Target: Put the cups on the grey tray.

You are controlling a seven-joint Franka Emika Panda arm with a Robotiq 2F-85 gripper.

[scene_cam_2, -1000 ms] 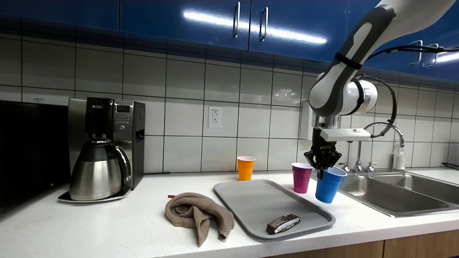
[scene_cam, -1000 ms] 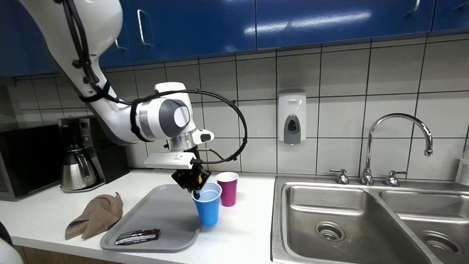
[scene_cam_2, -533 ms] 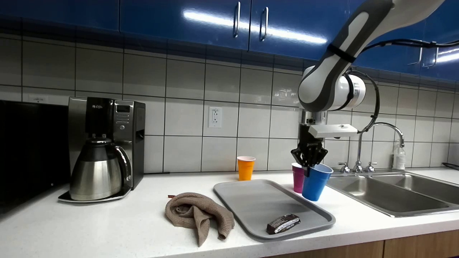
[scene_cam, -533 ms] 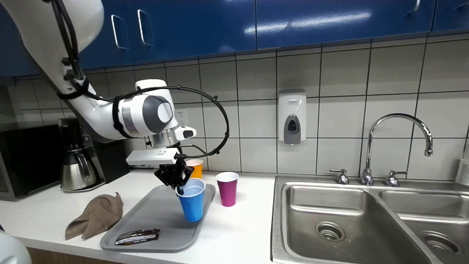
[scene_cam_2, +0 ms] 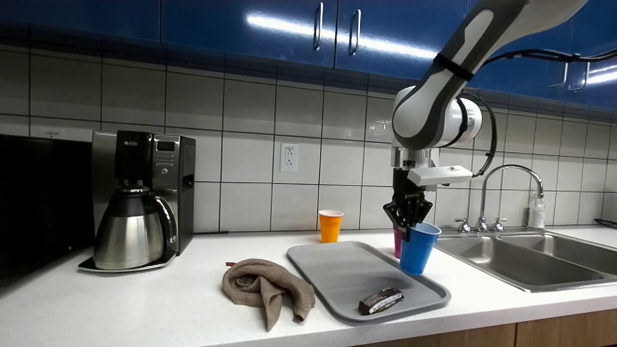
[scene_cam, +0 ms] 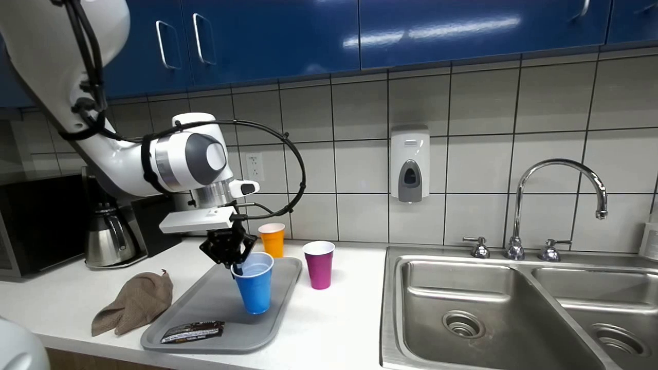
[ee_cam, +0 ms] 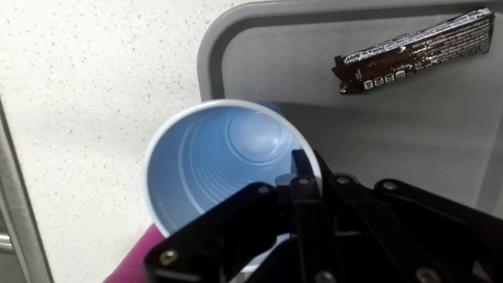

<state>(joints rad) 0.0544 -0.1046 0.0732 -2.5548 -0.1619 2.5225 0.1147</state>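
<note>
My gripper [scene_cam: 235,271] is shut on the rim of the blue cup [scene_cam: 256,290], one finger inside and one outside, as the wrist view shows at the fingertips [ee_cam: 312,161]. The blue cup, slightly tilted, is over the right part of the grey tray [scene_cam: 216,303] in an exterior view and overlaps its edge in an exterior view [scene_cam_2: 418,253]. I cannot tell whether its base touches the tray. The purple cup [scene_cam: 320,266] stands upright on the counter beside the tray, partly hidden in an exterior view [scene_cam_2: 397,243]. The orange cup [scene_cam_2: 330,226] stands behind the tray.
A brown snack bar [scene_cam_2: 381,301] lies on the tray's front part. A brown towel [scene_cam_2: 267,286] lies beside the tray. A coffee maker [scene_cam_2: 135,217] stands at the left, a steel sink [scene_cam: 462,303] at the right. A tiled wall is behind.
My gripper has carried the blue cup leftwards in both exterior views, from beside the tray to over it. The orange cup has come into view from behind the gripper.
</note>
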